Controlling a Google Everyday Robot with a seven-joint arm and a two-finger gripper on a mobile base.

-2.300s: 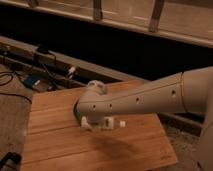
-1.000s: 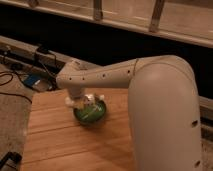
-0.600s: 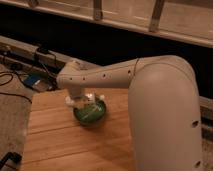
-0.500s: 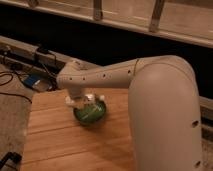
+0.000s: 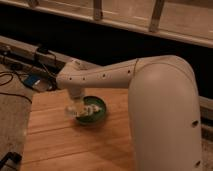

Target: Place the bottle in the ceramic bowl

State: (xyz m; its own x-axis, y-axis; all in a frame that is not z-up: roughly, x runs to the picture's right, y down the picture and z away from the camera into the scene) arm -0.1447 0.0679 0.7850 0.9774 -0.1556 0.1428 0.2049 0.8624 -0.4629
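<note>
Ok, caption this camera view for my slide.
Gripper has released a pale plastic bottle into the dark green ceramic bowl on a wooden table.

No text seems readable; hand (image 5: 76,111) over the bowl (image 5: 98,116).

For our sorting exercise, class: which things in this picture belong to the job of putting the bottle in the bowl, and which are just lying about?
Part of the job:
- ceramic bowl, dark green, on the wooden table
- bottle, pale, lying in the bowl
- claw, at the bowl's left rim

Just lying about:
- cables beyond the table, upper left
- blue item on the floor, left
</note>
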